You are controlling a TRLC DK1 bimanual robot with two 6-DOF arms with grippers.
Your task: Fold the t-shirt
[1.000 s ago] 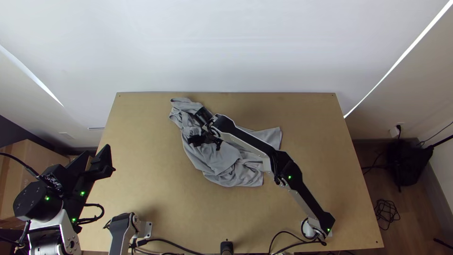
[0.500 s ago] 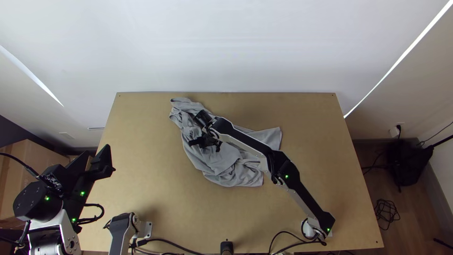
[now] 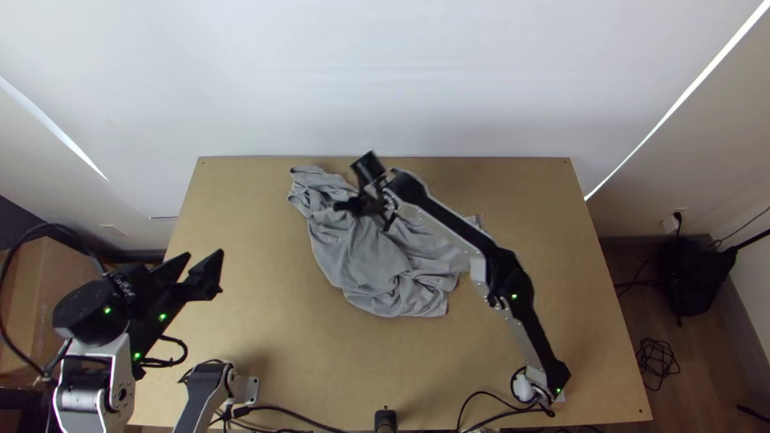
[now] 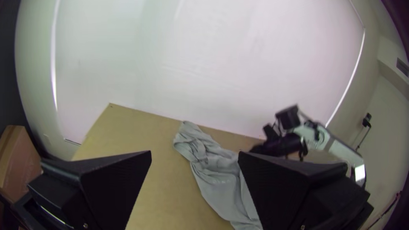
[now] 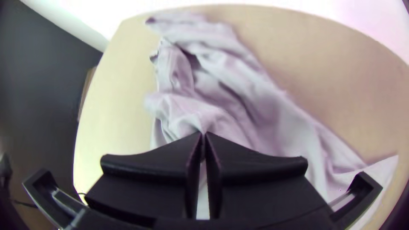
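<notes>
The grey t-shirt (image 3: 369, 265) lies bunched and wrinkled around the table's middle, one narrow part stretching toward the far left corner. Over its upper part is my right gripper (image 3: 340, 206). In the right wrist view the t-shirt (image 5: 264, 106) has folds converging at the fingertips of my right gripper (image 5: 203, 134), which is shut on a pinch of cloth. My left gripper (image 3: 205, 256) hangs at the table's left side, away from the cloth. The left wrist view has the t-shirt (image 4: 213, 170) beyond my left gripper (image 4: 195, 154), open with nothing between its fingers.
The wooden table (image 3: 553, 240) has bare surface on both sides of the cloth, with a white wall (image 3: 385, 80) behind its far edge. Black cables (image 3: 289, 412) run along the near edge. A cardboard box (image 3: 32, 297) stands off to the left.
My right gripper has shifted a little up the picture and to the right, its arm swinging with it. My left gripper has moved right, toward the table.
</notes>
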